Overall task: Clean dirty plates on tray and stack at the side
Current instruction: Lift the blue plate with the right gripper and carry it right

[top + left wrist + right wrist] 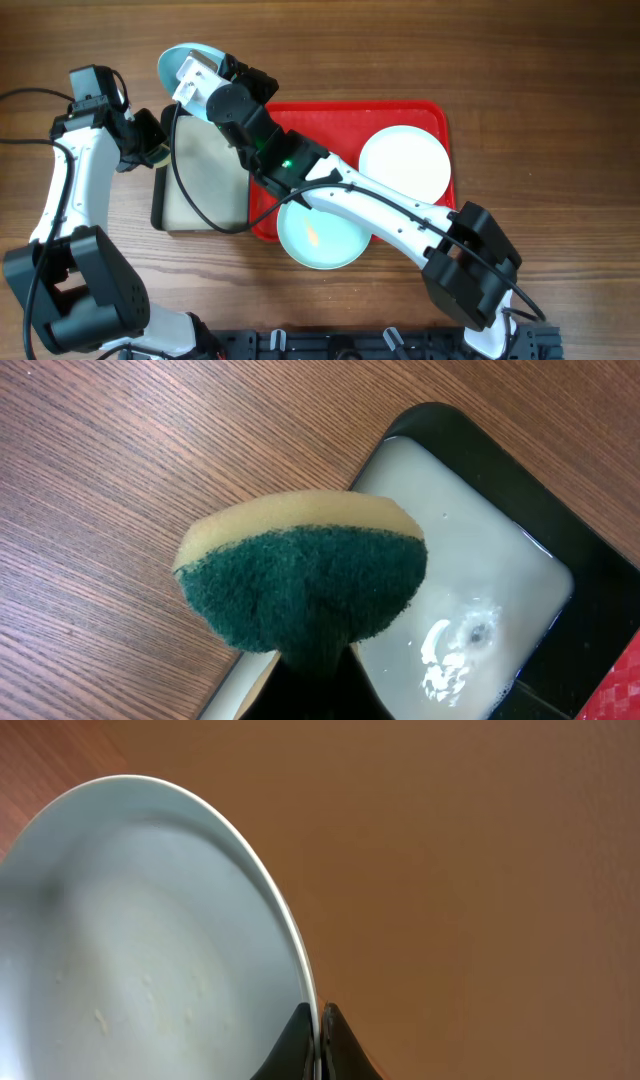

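You had right gripper (318, 1025) pinching plate (150, 950) by rim, face exposed; left gripper (310, 672) clamped sponge (300, 585), foam outward, for scrubbing

Glossy smooth plates (403, 163), plastic tray (400, 108), grained wood table (540, 100), rough-faced foam sponge (300, 590).

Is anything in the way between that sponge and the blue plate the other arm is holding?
Nothing solid that I can see. The sponge sits at the cream tray's left edge, the blue plate, pinched at its rim by the right pincer, just beyond it. Only a black cable hangs near the gap.
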Tool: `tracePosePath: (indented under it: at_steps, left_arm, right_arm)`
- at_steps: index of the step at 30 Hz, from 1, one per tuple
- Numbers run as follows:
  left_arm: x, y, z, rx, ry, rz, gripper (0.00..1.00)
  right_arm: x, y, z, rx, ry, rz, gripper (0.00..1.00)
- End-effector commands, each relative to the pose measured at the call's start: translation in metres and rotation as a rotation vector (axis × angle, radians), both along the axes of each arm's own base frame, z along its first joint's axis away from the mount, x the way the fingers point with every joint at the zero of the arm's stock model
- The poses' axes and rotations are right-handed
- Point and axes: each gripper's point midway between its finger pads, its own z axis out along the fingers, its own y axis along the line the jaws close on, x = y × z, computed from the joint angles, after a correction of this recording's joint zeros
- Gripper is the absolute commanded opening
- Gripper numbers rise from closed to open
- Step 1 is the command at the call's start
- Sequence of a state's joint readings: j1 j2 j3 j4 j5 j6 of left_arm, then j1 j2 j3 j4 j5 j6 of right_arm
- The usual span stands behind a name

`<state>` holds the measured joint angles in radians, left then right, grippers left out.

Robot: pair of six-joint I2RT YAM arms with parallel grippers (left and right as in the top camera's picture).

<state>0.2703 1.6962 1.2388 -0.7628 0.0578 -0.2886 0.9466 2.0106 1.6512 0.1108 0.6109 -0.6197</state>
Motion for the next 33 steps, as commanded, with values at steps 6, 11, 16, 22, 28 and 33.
tracePosePath:
  at_steps: [6,11,16,22,28,33]
  left_arm:
    - [0.001,0.003,0.003,0.017,-0.009,-0.016,0.04]
    - [0.001,0.003,0.003,0.017,-0.009,-0.016,0.04]
    - [0.001,0.003,0.003,0.016,-0.008,-0.016,0.04]
    - [0.001,0.003,0.003,0.016,-0.009,-0.016,0.04]
    - [0.005,-0.007,0.004,-0.018,-0.026,-0.040,0.04]
    - [0.014,-0.028,0.006,-0.015,-0.044,-0.099,0.04]
  right_arm:
    - [0.001,0.001,0.001,-0.002,-0.011,-0.014,0.04]
    - [0.001,0.001,0.001,0.000,-0.010,-0.014,0.04]
    - [0.002,-0.002,0.000,0.034,0.007,-0.032,0.04]
    - [0.012,-0.024,-0.028,0.313,0.198,-0.164,0.04]
    - [0.006,-0.036,-0.076,0.530,0.629,-0.135,0.04]
    - [0.012,-0.081,-0.036,0.728,0.850,-0.029,0.04]
